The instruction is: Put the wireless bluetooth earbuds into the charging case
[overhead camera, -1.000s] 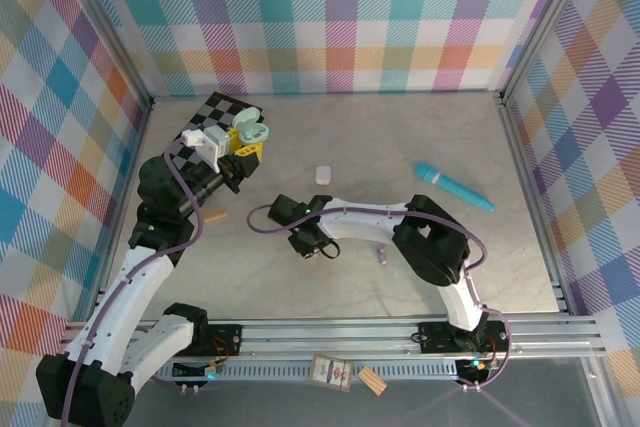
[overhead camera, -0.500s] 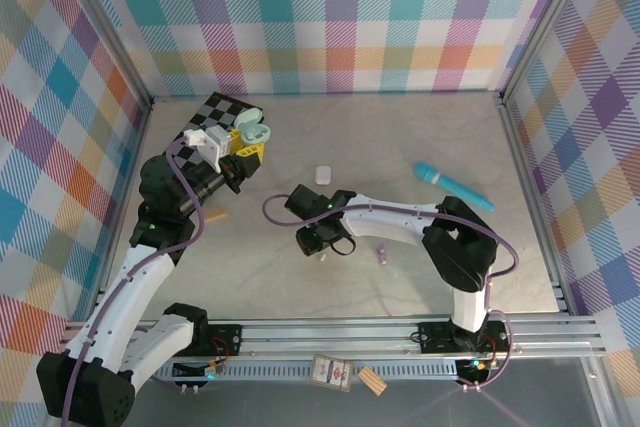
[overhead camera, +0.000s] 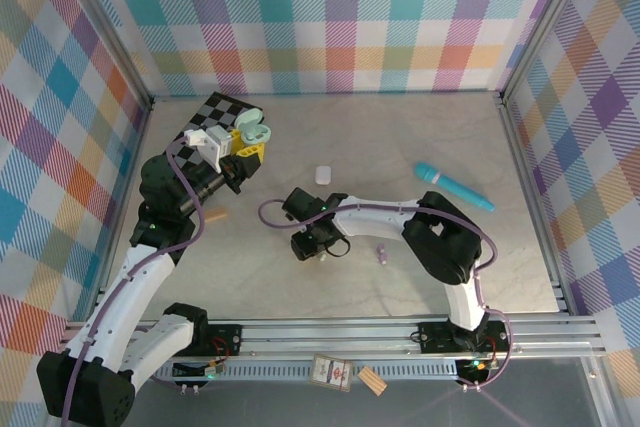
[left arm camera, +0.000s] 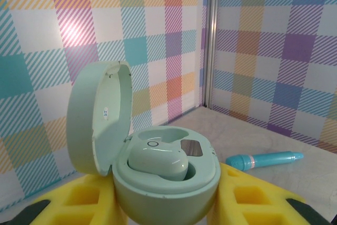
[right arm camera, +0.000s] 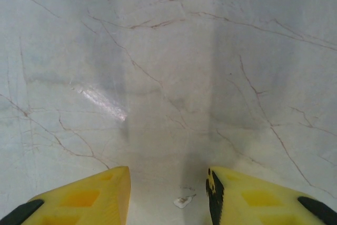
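My left gripper [overhead camera: 243, 139] is raised at the back left, shut on the pale green charging case [left arm camera: 166, 180]. The case's lid [left arm camera: 100, 117] stands open to the left. One pale green earbud [left arm camera: 158, 162] sits in the case, with an empty slot behind it. Yellow fingers [left arm camera: 68, 204] flank the case. My right gripper [overhead camera: 318, 245] points down at the bare table mid-front, open with nothing held, its yellow fingertips [right arm camera: 100, 185] apart over a tiny white fleck [right arm camera: 183, 201]. A small purple piece [overhead camera: 381, 253] lies some way right of it. A small white rounded piece [overhead camera: 323, 175] lies further back.
A long turquoise stick [overhead camera: 455, 187] lies at the right, also visible in the left wrist view [left arm camera: 266, 158]. A checkerboard plate [overhead camera: 213, 115] sits at the back left under the left gripper. A small tan piece [overhead camera: 216, 214] lies left of centre. Plaid walls enclose the table.
The right arm's wrist shifted slightly right, then back left, staying low over the table. The left arm and the case have not moved.
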Motion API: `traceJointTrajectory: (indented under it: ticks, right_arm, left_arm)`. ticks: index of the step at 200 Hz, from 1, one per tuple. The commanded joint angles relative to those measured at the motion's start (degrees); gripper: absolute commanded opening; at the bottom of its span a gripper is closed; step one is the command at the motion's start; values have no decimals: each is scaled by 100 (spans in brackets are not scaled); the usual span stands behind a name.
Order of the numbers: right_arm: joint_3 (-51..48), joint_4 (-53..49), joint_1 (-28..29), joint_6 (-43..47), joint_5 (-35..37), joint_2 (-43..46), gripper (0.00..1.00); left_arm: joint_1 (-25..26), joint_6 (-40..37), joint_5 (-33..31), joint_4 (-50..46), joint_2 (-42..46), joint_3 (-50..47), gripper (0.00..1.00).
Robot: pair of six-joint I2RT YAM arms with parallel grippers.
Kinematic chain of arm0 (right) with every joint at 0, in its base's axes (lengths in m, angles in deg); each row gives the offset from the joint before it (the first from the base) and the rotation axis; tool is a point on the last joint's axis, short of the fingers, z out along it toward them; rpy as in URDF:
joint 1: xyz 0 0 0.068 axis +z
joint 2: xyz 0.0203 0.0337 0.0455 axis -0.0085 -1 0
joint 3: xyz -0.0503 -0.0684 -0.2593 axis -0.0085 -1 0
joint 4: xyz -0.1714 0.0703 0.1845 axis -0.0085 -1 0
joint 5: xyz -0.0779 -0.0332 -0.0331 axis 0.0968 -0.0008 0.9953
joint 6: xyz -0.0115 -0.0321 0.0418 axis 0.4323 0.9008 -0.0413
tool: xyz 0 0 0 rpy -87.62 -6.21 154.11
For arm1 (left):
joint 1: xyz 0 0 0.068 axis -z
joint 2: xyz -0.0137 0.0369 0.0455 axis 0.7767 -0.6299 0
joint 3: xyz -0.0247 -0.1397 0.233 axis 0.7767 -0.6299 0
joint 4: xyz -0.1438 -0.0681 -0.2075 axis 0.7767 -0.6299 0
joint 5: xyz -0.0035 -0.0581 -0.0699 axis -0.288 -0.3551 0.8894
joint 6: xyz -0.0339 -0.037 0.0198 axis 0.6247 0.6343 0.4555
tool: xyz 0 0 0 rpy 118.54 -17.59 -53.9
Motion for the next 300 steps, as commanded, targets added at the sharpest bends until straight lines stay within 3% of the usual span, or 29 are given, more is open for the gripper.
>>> traceJointTrajectory:
  ticks: [1,91,120,159,189,218,300]
  right_arm:
    - [-276,-240,-26,-111,-111,250,44]
    - [-575,-392,20,-490,-305,748,44]
    - [-533,-520,43,-421,-83,927,53]
    - [-521,-567,250,967,563,935,57]
    - [-489,-621,414,2062,840,856,51]
    - [-226,-944,528,2372,1119,752,44]
    - [357,-1609,849,2903,1599,213,40]
  left_arm:
    - [-64,-24,121,164,69,-90,34]
    - [-60,-66,170,166,-10,-70,34]
    - [-65,-67,173,230,-63,-59,34]
    - [-76,12,-30,298,-104,-81,34]
    - [-122,39,-54,288,-138,-64,34]
    - [-125,39,-64,245,-145,-35,34]
    - [-134,4,-40,232,-181,-49,34]
